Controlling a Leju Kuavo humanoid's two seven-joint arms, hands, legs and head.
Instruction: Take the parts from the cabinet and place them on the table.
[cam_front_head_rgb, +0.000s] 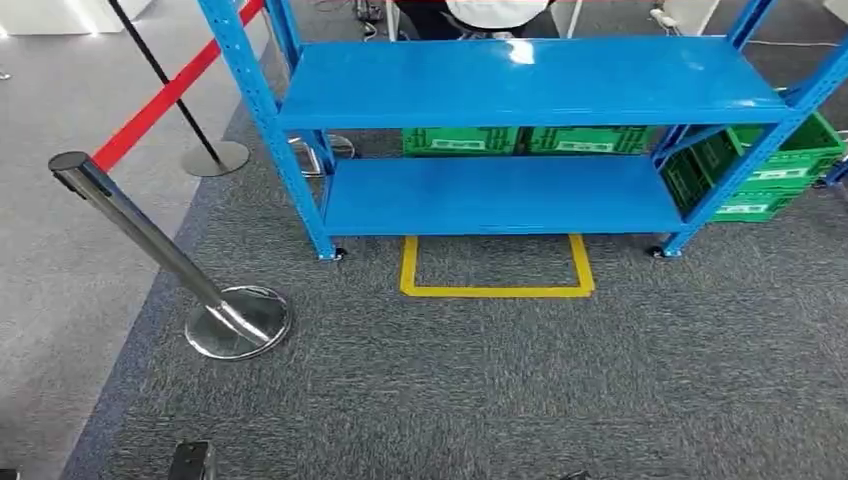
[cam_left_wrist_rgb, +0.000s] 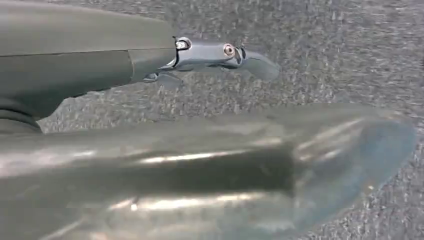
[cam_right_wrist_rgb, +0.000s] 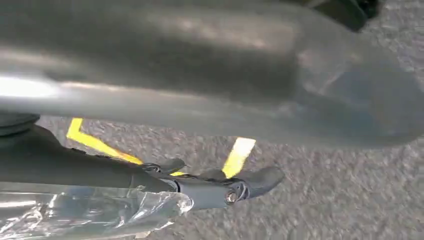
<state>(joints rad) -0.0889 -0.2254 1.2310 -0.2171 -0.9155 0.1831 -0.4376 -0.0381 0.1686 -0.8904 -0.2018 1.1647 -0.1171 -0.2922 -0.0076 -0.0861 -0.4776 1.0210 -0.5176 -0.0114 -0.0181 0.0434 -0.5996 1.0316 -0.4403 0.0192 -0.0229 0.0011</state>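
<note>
Remote inspection, nearest items first. My left hand (cam_left_wrist_rgb: 90, 70) hangs over grey carpet (cam_left_wrist_rgb: 325, 40), fingers stretched out and apart from the thumb, nothing in it. My right hand (cam_right_wrist_rgb: 75, 170) hangs likewise, its dark fingers (cam_right_wrist_rgb: 250, 182) extended; crinkled clear plastic (cam_right_wrist_rgb: 90, 215) lies against its underside, but it is the protective wrap on my own wrist, and that hand holds nothing.

Ahead on the floor is a yellow tape mark (cam_front_head_rgb: 495, 290), open towards the blue cabinet (cam_front_head_rgb: 500, 85) just beyond it. The right wrist view looks onto this tape, so I judge the right hand slightly nearer the rack.

The cabinet's long axis runs across my view, left to right, straight ahead of both hands and above them. Both of its visible shelves are bare; I can locate no parts. Green crates (cam_front_head_rgb: 780, 165) stand behind and to the right. A stanchion (cam_front_head_rgb: 150, 245) with red belt (cam_front_head_rgb: 160, 100) stands to my left.

Judgement: approach pending; target parts unconfirmed
</note>
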